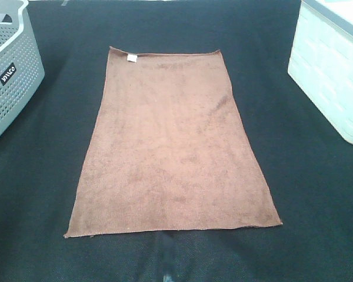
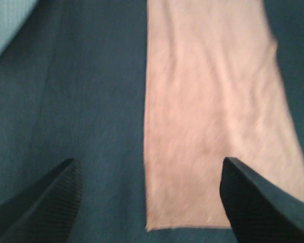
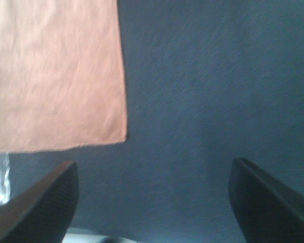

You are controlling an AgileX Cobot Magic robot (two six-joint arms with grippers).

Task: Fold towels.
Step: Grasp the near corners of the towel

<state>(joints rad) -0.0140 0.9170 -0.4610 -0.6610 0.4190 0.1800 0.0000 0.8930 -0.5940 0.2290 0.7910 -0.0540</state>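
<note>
Towel [image 1: 173, 141] lies flat mid-worktop [image 1: 300, 188]. Left gripper [image 2: 148, 167] and right gripper [image 3: 153, 164] hang spread, empty, near its front corners; a shallow pinch could slip, skewing the fold.

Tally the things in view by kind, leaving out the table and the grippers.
Brown towel: 1
Baskets: 2 (grey basket, white basket)
Total: 3

Grey basket [image 1: 15, 76] (and white bin [image 1: 329, 76]) cropped
</note>
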